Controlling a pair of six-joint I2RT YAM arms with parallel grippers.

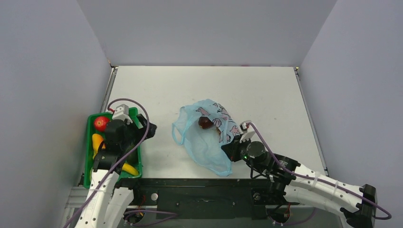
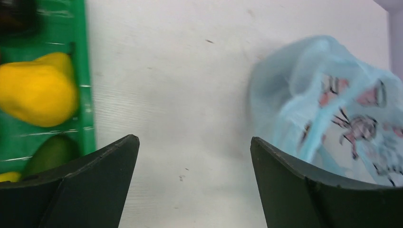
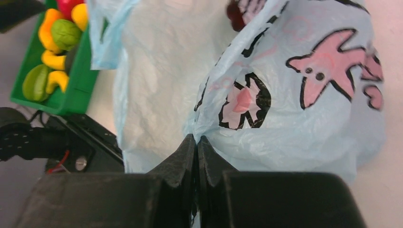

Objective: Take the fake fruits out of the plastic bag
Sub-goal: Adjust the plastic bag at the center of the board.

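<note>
The light-blue plastic bag (image 1: 209,137) with pink printed figures lies crumpled mid-table. A dark maroon fruit (image 1: 205,122) shows at its open mouth, and also in the right wrist view (image 3: 235,12). My right gripper (image 1: 229,150) is shut on a fold of the bag (image 3: 285,95) at its near right side, with the fingertips (image 3: 190,142) pinching the film. My left gripper (image 1: 149,130) is open and empty over bare table between the tray and the bag (image 2: 332,99). A yellow oval fruit (image 2: 38,92) and a dark green fruit (image 2: 52,152) lie in the tray. No grape bunch is in view.
A green rectangular tray (image 1: 88,156) stands at the near left and holds a red apple (image 1: 100,123), yellow bananas (image 3: 54,80) and other fruits. The black base rail (image 1: 199,190) runs along the near table edge. Grey walls enclose the table.
</note>
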